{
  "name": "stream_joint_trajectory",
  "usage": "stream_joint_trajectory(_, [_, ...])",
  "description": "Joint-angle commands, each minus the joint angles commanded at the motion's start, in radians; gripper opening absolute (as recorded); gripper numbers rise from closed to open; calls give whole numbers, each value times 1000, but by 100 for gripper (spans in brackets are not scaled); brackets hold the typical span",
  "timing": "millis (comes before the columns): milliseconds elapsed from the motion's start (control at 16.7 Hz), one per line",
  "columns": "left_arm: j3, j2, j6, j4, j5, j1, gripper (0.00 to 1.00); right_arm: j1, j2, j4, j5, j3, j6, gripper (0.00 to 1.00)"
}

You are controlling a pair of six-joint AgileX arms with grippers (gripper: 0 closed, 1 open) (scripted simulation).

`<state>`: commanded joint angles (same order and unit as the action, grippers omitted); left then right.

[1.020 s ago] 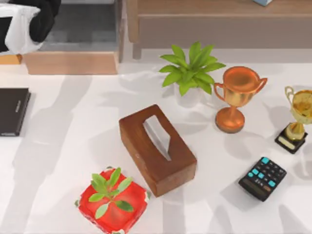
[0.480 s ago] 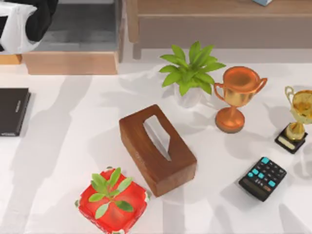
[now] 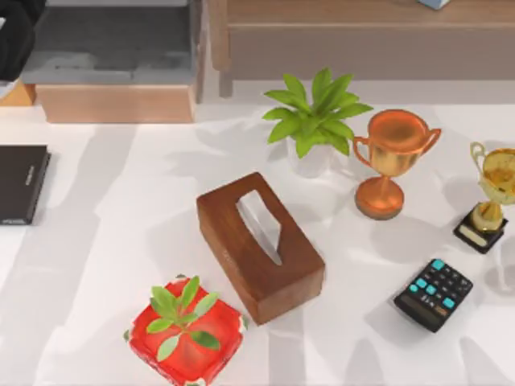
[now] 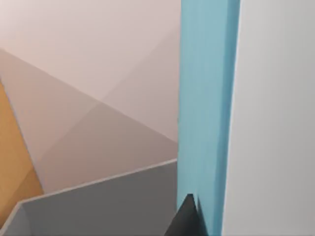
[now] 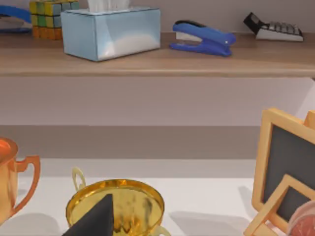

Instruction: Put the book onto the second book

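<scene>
White desk (image 3: 121, 241): one second book (image 3: 22, 183) at left edge, position unchanged. Left arm has withdrawn toward the top-left corner. One teal book (image 4: 206, 113) at the left claw; grip state cannot be told.

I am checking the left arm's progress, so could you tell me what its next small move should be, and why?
Probably bring the left arm back over the table toward the second book. That flat black book lies alone at the table's left edge with nothing on it, while the left wrist view shows the book's teal cover and white pages right at the camera, though whether the claw grips it cannot be told.
</scene>
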<state>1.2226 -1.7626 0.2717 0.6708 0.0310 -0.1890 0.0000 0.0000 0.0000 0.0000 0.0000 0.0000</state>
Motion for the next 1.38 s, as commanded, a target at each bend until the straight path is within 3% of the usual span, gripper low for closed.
stream_joint_trajectory(420, [-316,306,607,79,-267,194,0,0,0,0,0,0,0,100])
stream_joint_trajectory(660, [-492,374,978,52,-372,356,0,0,0,0,0,0,0,100])
stream_joint_trajectory(1020, [-653,235,1411,-72,-428,554,0,0,0,0,0,0,0,100])
stream_joint_trajectory(1380, [-681,113,1546,-140,-425,603,0,0,0,0,0,0,0,100])
